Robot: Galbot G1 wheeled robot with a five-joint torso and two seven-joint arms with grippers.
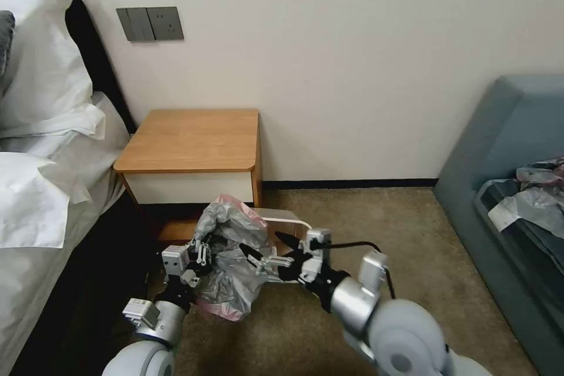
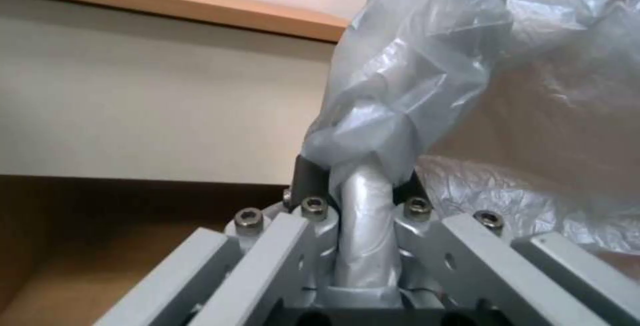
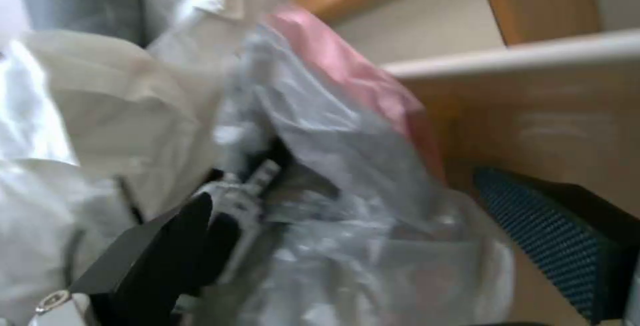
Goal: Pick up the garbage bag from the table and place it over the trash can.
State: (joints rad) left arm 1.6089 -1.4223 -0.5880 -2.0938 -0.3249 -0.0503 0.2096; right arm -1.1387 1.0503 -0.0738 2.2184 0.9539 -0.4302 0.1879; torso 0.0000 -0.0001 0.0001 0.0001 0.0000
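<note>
The garbage bag, wrinkly grey with a pinkish-red rim, hangs just above the carpet in front of the table, whose top is bare. My left gripper is shut on a twisted fold of the garbage bag, which bunches between its fingers. My right gripper is open at the bag's right side, over the trash can; the cream rim of the can peeks out behind the bag. In the right wrist view the garbage bag lies between the spread black fingers.
A bed with white pillows runs along the left. At the right stands a blue-grey sofa with a pale plastic heap on it. Open carpet lies between the sofa and the trash can.
</note>
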